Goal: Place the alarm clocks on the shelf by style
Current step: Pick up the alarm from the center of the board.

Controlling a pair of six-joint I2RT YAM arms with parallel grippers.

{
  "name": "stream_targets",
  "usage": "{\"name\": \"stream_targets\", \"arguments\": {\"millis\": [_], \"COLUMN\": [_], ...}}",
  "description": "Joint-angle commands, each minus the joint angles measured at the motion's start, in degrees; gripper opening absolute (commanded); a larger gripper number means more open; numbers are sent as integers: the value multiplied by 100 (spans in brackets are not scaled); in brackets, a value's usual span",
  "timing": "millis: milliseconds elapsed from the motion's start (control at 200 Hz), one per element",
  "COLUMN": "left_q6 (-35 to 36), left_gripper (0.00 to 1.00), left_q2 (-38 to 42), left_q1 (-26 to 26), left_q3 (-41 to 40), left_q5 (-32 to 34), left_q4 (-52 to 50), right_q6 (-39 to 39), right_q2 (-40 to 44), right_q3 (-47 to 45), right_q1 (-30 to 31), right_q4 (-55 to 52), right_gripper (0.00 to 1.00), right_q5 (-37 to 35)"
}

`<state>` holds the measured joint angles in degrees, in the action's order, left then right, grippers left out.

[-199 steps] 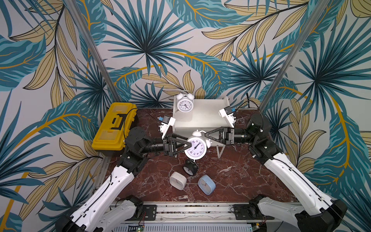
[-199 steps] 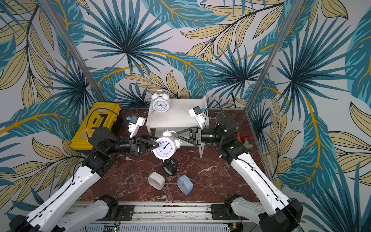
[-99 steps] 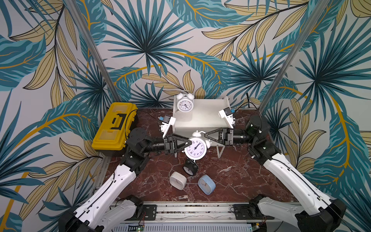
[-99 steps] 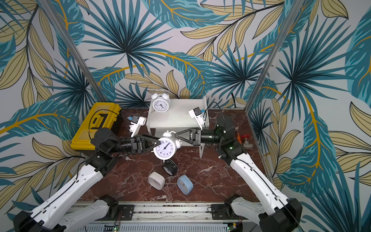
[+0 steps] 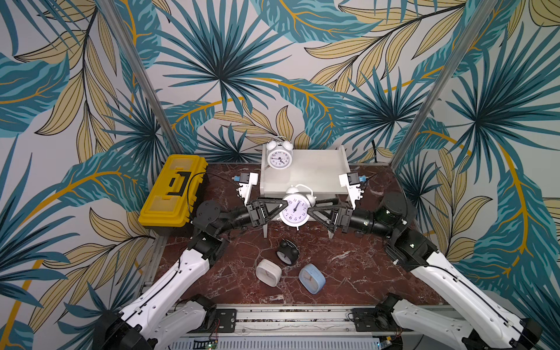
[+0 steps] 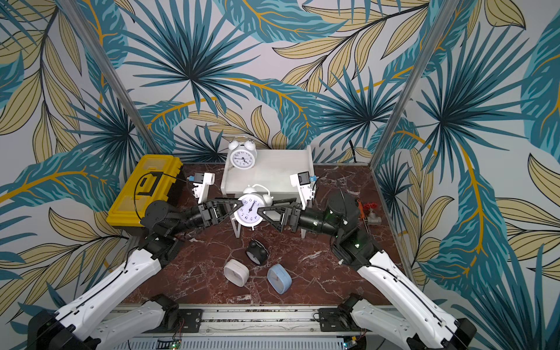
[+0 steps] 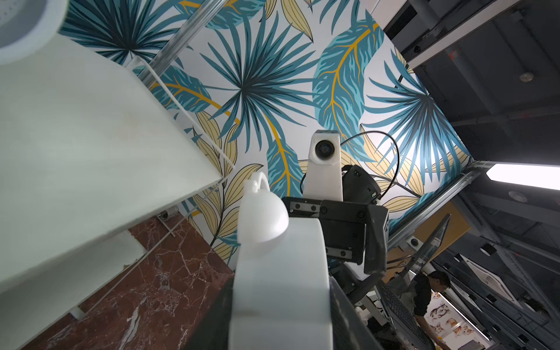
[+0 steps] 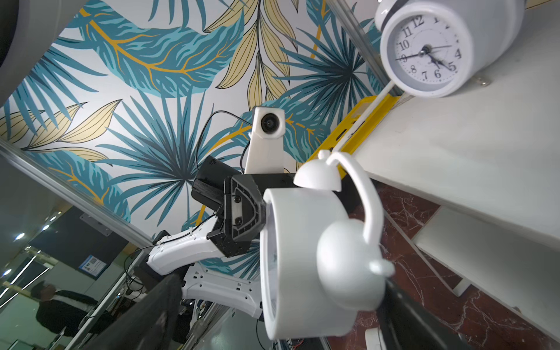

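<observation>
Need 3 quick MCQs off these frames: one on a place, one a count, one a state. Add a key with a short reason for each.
1. Where does the ungripped white twin-bell clock stand?
A. on the shelf's top board
B. on the shelf's lower board
C. on the tabletop

2. How many clocks lie on the tabletop?
A. two
B. three
C. five

3. The left gripper is:
A. open, touching nothing
B. out of view
C. shut on the front white twin-bell clock

Key:
1 A: in both top views it stands upright on the top board, at the wall end.
2 B: the black twin-bell clock, the white rounded-square clock and the light blue rounded-square clock.
3 C: its fingers pinch that clock's rim, holding it off the tabletop in front of the shelf.
</observation>
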<state>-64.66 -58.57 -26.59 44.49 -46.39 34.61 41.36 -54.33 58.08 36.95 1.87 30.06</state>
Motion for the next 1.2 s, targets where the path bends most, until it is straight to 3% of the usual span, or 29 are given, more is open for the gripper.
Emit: {"name": "stream_targets", "arguments": {"millis": [0,135,200,356,431,491,556,596,656,721,806,891,1012,1197], "left_q6": [-448,-468,-457,-425,-400,-377,-356,-358,-341,-233,-117,244,887,986], "left_gripper": [25,25,25,26,26,27,34,50,86,97,98,91,84,81], "left_q2": [-88,-99,-90,-58,-93,-143,-200,-233,-280,-356,-410,-325,-45,127], "left_q1": [-8,-17,-20,-15,-15,-21,-22,-18,-15,-21,-15,-16,-4,31], "left_q3": [-99,-140,-185,-265,-252,-210,-160,-119,-14,238,515,697,823,771], "left_q5": [201,165,189,279,247,197,127,54,-178,-671,-1292,-1592,-1549,-1373], "left_q4": [1097,1166,1168,1180,1164,1174,1165,1181,1145,870,542,-134,-1071,-1111], "right_q6": [36,292,408,485,504,493,419,329,101,-180,-546,-802,-935,-1106], "right_q2": [-53,-298,-422,-578,-612,-633,-667,-680,-703,-787,-1021,-1253,-1502,-1710], "right_q3": [-245,-244,-245,-179,-163,-92,34,134,322,643,1223,1617,1943,2203], "right_q1": [101,125,143,179,180,180,180,174,167,114,-69,-288,-617,-821], "right_q4": [400,768,1087,1376,1415,1313,1187,1016,730,288,-490,-1051,-1368,-1778], "right_gripper": [99,93,84,55,36,29,25,18,16,16,16,15,16,16], "right_q5": [-885,-801,-629,-334,-222,-160,-29,16,154,465,1096,1552,2110,2595]}}
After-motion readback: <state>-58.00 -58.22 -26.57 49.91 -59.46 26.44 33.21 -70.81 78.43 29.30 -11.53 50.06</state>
